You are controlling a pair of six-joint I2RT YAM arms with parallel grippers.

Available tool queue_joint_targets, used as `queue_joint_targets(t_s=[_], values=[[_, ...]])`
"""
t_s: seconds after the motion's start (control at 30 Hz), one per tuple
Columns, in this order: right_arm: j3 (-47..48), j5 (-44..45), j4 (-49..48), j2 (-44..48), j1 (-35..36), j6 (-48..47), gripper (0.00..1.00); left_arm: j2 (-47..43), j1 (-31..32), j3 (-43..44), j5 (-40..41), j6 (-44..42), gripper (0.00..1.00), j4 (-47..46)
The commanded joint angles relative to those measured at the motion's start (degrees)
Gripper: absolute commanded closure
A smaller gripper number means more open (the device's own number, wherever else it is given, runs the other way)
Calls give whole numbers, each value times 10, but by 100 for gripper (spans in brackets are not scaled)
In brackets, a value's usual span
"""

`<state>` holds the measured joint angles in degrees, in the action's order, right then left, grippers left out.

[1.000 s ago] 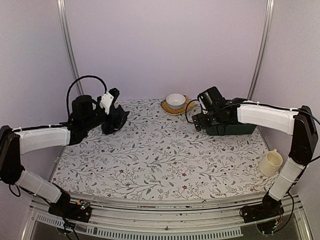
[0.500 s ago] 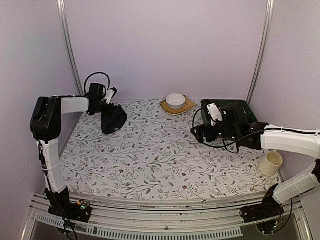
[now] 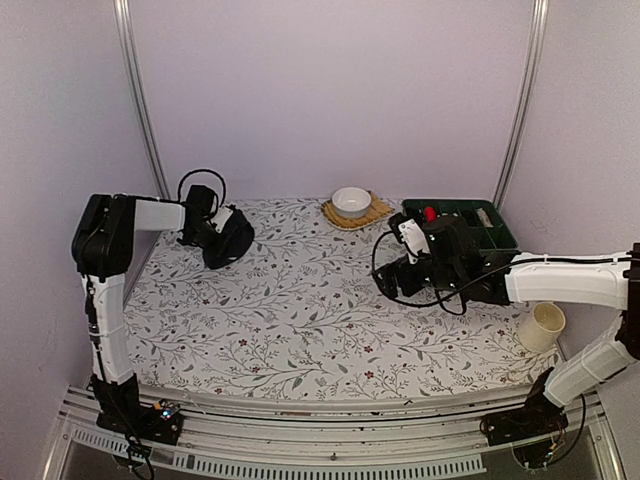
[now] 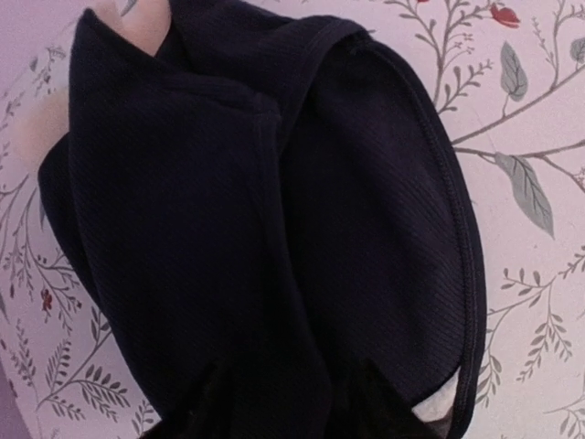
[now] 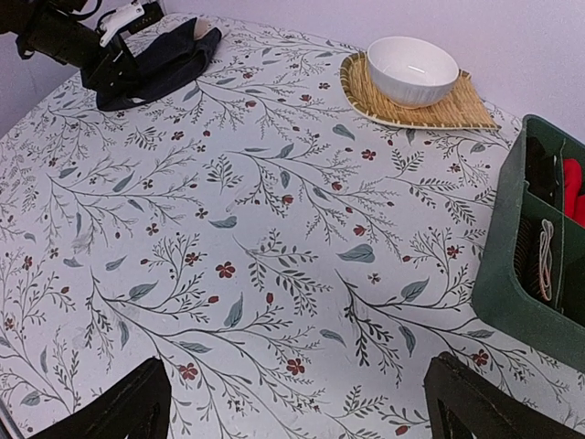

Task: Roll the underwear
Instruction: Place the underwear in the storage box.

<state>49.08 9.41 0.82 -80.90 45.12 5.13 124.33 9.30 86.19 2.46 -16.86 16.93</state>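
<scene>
Black ribbed underwear [image 3: 233, 240] in a loose, bunched heap at the far left corner of the table [image 3: 300, 330], flat on the surface and right at the tip of the left gripper [image 3: 214, 222]. Seen from the left wrist as dark folds and a stitched hem across nearly the whole view, with one fold running down into the gripper at the bottom edge. Closing on that fold, going by the narrow gap there, though black on black and hard to trace.

Well apart from the garment, over the right half of the table: the right gripper [image 5: 297, 366], released, jaws spread wide, with only patterned tabletop between them.

White surface printed with grey-green leafy sprigs and small red flowers. At the far edge, a white bowl [image 5: 411, 69] on a woven straw mat [image 5: 462, 112]. Just right of that, a dark green compartment tray [image 5: 512, 283] with something red [image 5: 573, 187] in one compartment. Near the right edge, a cream mug [image 3: 541, 326], upright.

All round, plain lilac walls [image 3: 330, 90], with a metal post [image 3: 135, 90] in each back corner.
</scene>
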Motion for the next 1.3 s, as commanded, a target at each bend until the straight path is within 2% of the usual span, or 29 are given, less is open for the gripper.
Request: queue_joint_targets(t_s=[0.0, 0.07, 0.1, 0.37, 0.67, 0.9, 1.03, 1.2, 1.27], values=[[9, 15, -4, -11, 8, -6, 1, -2, -6, -16, -7, -1, 76, 9], [9, 16, -5, -12, 10, -8, 1, -5, -5, -18, -10, -1, 97, 10], [8, 16, -5, -12, 10, -9, 1, -7, -5, -19, -12, -1, 100, 12], [6, 20, -10, -14, 12, -16, 1, -76, 33, -77, -92, 27, 100, 18], [2, 26, -16, -13, 13, -20, 1, -166, 191, -183, -126, -3, 100, 31], [-10, 25, -29, 10, 14, -22, 1, -208, 302, -238, -198, -53, 100, 66], [-17, 25, -36, 19, 14, -24, 1, -234, 357, -268, -233, -103, 77, 105], [-16, 20, -38, 11, 14, -25, 1, -289, 365, -300, -252, -143, 70, 131], [-14, 19, -38, 6, 14, -25, 1, -316, 360, -314, -238, -150, 58, 131]])
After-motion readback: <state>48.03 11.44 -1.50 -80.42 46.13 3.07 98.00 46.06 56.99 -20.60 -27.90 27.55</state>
